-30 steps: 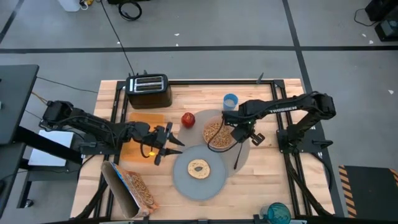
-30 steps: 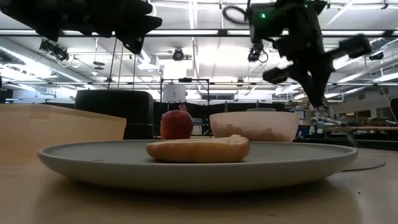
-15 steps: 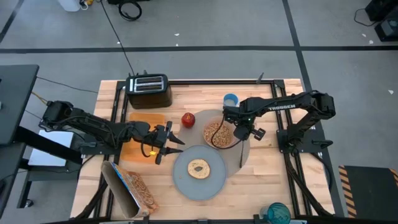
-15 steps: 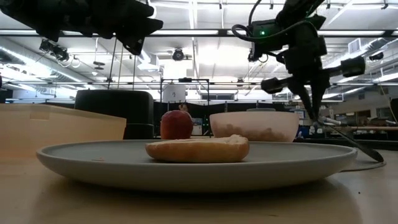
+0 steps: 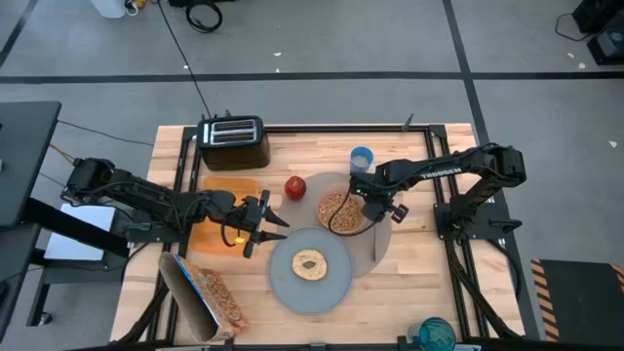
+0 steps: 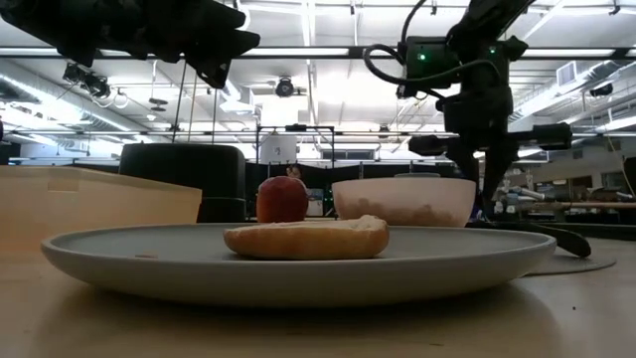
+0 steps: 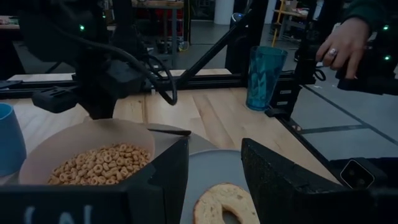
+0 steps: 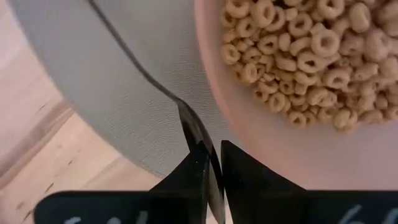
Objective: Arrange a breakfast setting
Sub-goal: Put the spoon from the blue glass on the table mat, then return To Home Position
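A pink bowl (image 5: 341, 208) of cereal rings stands on the round grey-tan mat (image 5: 382, 226). The grey plate (image 5: 310, 291) lies at the mat's near edge with the bagel (image 5: 310, 261) on it. A red apple (image 5: 294, 186) and a blue cup (image 5: 361, 158) stand farther back. My right gripper (image 5: 375, 209) is low, just right of the bowl, and is shut on the dark spoon (image 5: 373, 240). My left gripper (image 5: 259, 223) hovers open and empty to the left of the plate, over the edge of the orange board (image 5: 216, 210). My right gripper pinches the spoon's wider handle end (image 8: 198, 144) between its two fingers. The fingers (image 6: 492, 194) come from above, pointing down. The spoon runs from them toward the table's near edge, nearly flat, over the mat's right part. Its free end (image 6: 568, 239) is low at the mat.
A black toaster (image 5: 234, 141) stands at the far left of the table. An opened cereal box (image 5: 207, 300) lies at the near left. A teal tumbler (image 5: 436, 333) stands at the near right corner. A person's hand (image 7: 342, 40) shows beyond the table.
My right gripper has come down toward the mat and a little toward the bowl, turning as it went. The spoon has swung from a raised slant to nearly flat, pointing at the near edge. The plate with the bagel has slid slightly to the left.
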